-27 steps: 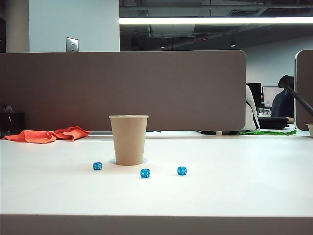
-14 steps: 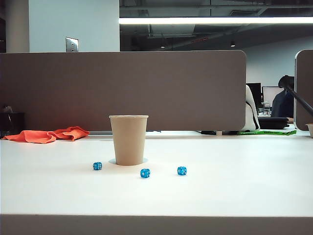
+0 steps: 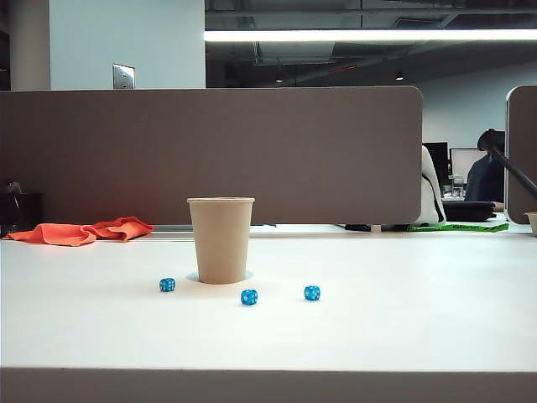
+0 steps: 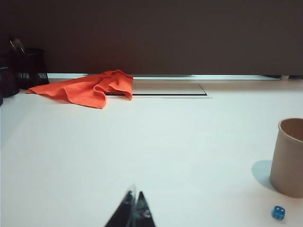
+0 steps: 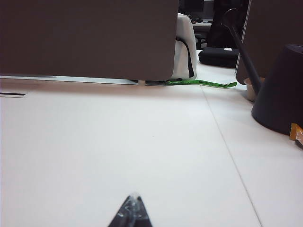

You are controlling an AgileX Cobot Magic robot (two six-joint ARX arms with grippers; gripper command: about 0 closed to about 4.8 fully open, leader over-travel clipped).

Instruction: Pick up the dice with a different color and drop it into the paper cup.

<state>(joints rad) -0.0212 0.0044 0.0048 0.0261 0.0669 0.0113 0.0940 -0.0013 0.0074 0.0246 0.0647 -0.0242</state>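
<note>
So, both tools parked low over the white surface [image 3: 403,327]: left tool [image 4: 134,208] and right tool [image 5: 133,208] pinched tight, holding nothing. Paper cup [image 3: 221,239] upright among three blue dice [image 3: 249,297]; no red die visible, maybe inside the cup already.

Left gripper [image 4: 134,208]: only finger ends visible in left wrist view. Two slim dark wedges, tapering to fine points, tips pressed together. Glossy black outer faces, pale translucent edging along inner seam.

Right gripper [image 5: 133,210]: same build in right wrist view. Dark tapered pair, tips meeting, whitish glint at apex.

No arm links, cables, screws or markings visible. Exterior view shows no robot parts.
</note>
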